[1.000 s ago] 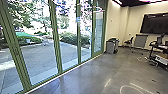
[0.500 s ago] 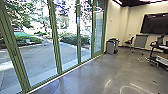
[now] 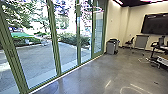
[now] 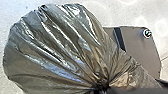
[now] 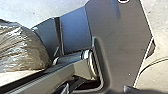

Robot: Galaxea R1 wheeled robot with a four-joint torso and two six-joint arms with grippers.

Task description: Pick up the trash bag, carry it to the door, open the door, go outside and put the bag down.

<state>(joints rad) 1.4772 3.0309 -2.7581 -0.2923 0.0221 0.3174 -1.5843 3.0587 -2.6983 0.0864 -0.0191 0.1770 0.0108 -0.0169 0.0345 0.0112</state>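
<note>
Yard (image 3: 37, 60), paved, seen through the glazing; trees and low green hedges (image 3: 72, 38) stand beyond the paving. Glass wall (image 3: 57, 50) with green upright frames runs down the robot's left and away ahead, its foot edged by a pale strip. Which pane is the door: cannot tell. Room floor (image 3: 100, 72), smooth and grey, spreads in front of the robot and to its right, with bright streaks on it. Pale wall (image 3: 113, 27) closes the far side. Large dark screen (image 3: 155, 25) hangs on the wall at right. Dark tabletop (image 3: 160, 46) at far right, dark items on and around it, blurred. Grey panel-like unit (image 3: 141, 41) stands by the wall, below and left of the screen. Grey bin (image 3: 111, 46) with dark top stands near the far end of the glazing. Dark chair (image 3: 129, 42) between bin and grey unit.

Trash bag (image 4: 55, 47): dark, translucent, glossy, puffed out, pleats running in to a tight neck. Located at the left hand (image 4: 100, 88), raised in front of the robot's base; the hand is closed on the gathered neck and holds the bag. Bag also visible in the right wrist view, beside the robot's jointed bar. Right hand: state cannot be told. Smallest item noted: thin pale loop (image 3: 143, 60) on the floor near the tabletop, nature unclear.
</note>
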